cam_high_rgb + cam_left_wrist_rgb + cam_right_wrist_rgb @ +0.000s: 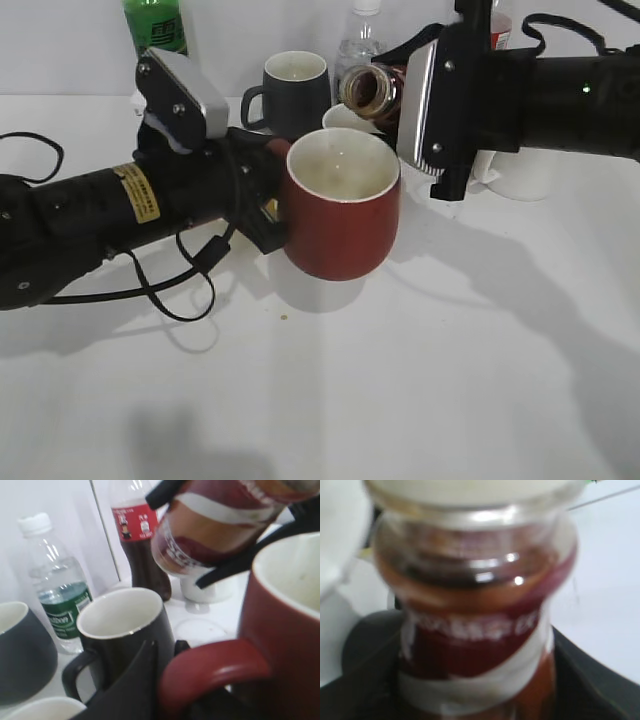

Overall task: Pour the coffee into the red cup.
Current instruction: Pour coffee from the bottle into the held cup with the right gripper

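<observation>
The red cup (pixel 340 210) is held off the table by my left gripper (pixel 268 200), which is shut on its loop handle (pixel 210 667). Its off-white inside looks empty. My right gripper (pixel 400 100) is shut on the coffee bottle (pixel 372 92), a small glass bottle with a red-brown label and white swirl. The bottle is tilted on its side, mouth toward the cup's far rim, just above and behind it. In the left wrist view the bottle (pixel 215 525) hangs above the cup (pixel 285 610). In the right wrist view the bottle (pixel 475 630) fills the frame, blurred.
A dark grey mug (pixel 295 90) stands behind the cup, and a black mug (pixel 125 630) shows near the handle. A water bottle (pixel 55 590), a cola bottle (pixel 140 545), a green bottle (pixel 155 25) and white cups (pixel 525 175) stand along the back.
</observation>
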### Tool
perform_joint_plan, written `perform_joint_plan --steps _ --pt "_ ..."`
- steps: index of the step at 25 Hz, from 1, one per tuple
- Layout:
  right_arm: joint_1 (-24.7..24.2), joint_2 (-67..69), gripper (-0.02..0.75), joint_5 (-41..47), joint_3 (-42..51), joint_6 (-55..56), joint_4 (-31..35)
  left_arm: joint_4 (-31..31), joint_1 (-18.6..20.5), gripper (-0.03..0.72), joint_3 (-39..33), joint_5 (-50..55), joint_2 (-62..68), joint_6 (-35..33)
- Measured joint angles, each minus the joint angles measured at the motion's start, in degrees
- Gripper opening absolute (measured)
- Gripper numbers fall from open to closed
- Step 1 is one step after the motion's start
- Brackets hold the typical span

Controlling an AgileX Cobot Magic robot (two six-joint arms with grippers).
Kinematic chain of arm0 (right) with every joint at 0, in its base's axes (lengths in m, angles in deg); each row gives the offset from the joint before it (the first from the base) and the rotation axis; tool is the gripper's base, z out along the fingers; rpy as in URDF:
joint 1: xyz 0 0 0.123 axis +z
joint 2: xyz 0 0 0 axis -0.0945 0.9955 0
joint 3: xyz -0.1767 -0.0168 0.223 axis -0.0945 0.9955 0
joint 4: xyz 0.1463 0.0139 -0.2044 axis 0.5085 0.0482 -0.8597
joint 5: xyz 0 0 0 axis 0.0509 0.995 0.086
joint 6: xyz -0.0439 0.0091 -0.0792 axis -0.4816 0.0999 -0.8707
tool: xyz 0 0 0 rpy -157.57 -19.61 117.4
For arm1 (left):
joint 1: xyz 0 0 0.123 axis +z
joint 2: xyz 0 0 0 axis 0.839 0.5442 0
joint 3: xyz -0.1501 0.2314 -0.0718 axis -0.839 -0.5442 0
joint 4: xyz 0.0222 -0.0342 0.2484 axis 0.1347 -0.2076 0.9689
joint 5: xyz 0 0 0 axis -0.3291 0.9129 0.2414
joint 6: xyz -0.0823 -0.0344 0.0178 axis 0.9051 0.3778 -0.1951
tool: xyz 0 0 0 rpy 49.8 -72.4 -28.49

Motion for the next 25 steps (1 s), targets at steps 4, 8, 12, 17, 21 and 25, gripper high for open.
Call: perform_joint_plan --steps 4,8,12,17,21,25 --pt "0.00 0.00 0.501 0.00 0.00 -2.85 0.00 0.37 -0.52 0.069 0.00 1.11 0.00 0.02" --pt "0.00 0.00 0.501 0.00 0.00 -6.73 0.00 0.71 -2.18 0.069 0.13 1.35 0.56 0.07" --pt "0.00 0.00 0.501 0.00 0.00 -9.01 0.00 0.80 -2.89 0.069 0.48 3.32 0.98 0.09" --pt "0.00 0.00 0.501 0.00 0.00 -10.21 0.00 -0.23 -2.89 0.069 0.48 3.91 0.98 0.09" --pt "0.00 0.00 0.501 0.06 0.00 -12.12 0.00 -0.23 -2.89 0.069 0.48 3.97 0.98 0.14" --pt "0.00 0.00 0.501 0.06 0.00 -14.61 0.00 -0.23 -2.89 0.069 0.48 4.01 0.98 0.14"
